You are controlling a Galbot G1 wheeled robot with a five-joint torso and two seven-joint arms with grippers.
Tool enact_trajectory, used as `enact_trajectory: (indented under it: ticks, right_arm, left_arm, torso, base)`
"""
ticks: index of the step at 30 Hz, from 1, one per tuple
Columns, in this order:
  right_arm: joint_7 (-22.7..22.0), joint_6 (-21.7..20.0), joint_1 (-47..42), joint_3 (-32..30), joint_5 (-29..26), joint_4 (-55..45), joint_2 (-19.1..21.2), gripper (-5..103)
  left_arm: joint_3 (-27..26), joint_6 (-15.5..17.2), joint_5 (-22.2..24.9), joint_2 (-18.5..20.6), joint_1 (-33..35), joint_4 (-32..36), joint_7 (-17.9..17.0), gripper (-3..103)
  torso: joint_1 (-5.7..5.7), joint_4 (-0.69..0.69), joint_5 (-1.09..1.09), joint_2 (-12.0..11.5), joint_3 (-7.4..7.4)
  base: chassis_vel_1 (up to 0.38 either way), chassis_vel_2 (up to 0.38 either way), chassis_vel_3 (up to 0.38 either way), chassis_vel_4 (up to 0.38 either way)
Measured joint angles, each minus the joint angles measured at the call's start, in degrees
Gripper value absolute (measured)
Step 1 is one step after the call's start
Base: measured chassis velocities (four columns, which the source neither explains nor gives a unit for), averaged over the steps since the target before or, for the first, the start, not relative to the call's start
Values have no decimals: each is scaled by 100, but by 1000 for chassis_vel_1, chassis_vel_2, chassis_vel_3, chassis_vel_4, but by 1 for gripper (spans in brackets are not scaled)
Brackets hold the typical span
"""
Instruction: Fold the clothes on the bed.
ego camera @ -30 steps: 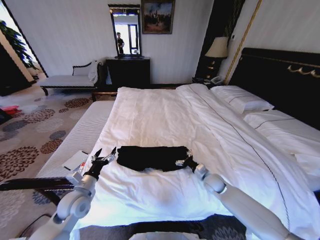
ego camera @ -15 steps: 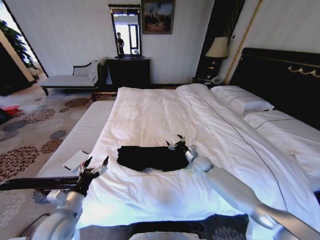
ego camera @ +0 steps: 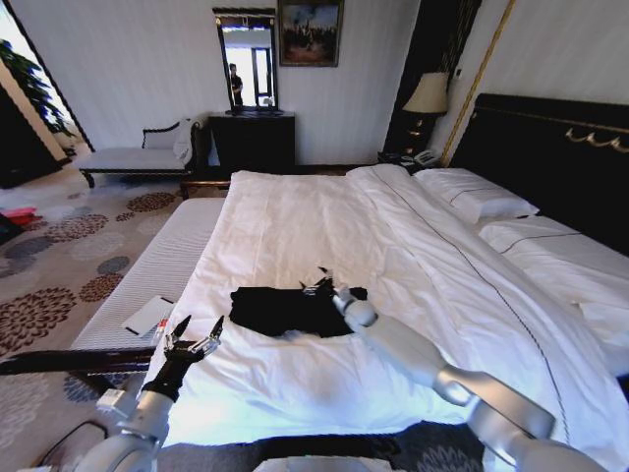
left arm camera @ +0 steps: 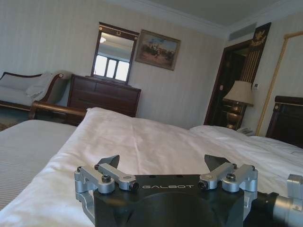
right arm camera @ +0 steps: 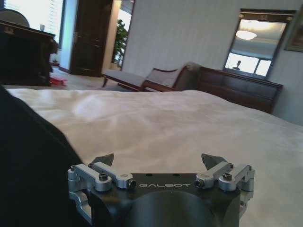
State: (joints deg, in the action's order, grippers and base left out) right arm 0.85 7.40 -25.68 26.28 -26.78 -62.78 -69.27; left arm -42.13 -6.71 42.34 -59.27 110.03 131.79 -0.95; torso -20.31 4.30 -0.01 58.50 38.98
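Note:
The clothes (ego camera: 280, 311), a black bundle folded into a flat strip, lie on the white duvet of the bed (ego camera: 324, 226) near its foot. My right gripper (ego camera: 316, 282) hovers open over the far edge of the strip, a little right of its middle. In the right wrist view the right gripper (right arm camera: 161, 161) is open with nothing in it, and the black fabric (right arm camera: 28, 165) fills one side. My left gripper (ego camera: 194, 334) is open at the bed's near left corner, clear of the clothes. The left wrist view has the left gripper (left arm camera: 164, 163) open above bare duvet (left arm camera: 142, 142).
A pale striped bench (ego camera: 157, 261) runs along the bed's left side with a white card (ego camera: 147, 316) on it. Pillows (ego camera: 477, 202) and the dark headboard (ego camera: 550, 157) are on the right. A dresser (ego camera: 251, 140), chaise (ego camera: 133, 157) and lamp (ego camera: 428, 93) stand at the far wall.
My right gripper left the right end of the clothes and swung leftward over their far edge. My left gripper drew back from the left end toward the bed's near corner.

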Motion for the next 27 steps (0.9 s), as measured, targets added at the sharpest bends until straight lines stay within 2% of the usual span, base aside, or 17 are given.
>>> enact_trajectory:
  ticks: [7,12,21,24,27]
  right_arm:
    - [0,26,-84,117,144,-63,-84,100]
    - [-145,-100,-391,193,225,-1055,374,100]
    - [-287,-281,-749,428,343,-1836,896,100]
    - [-332,-322,-727,369,229,-1851,889,100]
    - [-387,-401,-388,74,-86,-1620,626,100]
  left_arm:
    - [-97,1,94,7,9,-40,7,100]
    - [-33,1,114,-19,-47,-100,13,100]
    - [-44,4,173,-21,-104,-137,3,100]
    - [-76,6,204,-21,-92,-130,2,100]
    - [-101,23,261,-30,-89,-89,-16,100]
  torso:
    - [0,3,1,0,0]
    - [0,2,1,0,-1]
    - [0,4,2,0,-1]
    - [1,3,2,0,-1]
    - [1,3,1,0,-1]
  base:
    - [0,0,0,0]
    - [0,0,0,0]
    - [0,0,0,0]
    - [0,0,0,0]
    - [0,0,0,0]
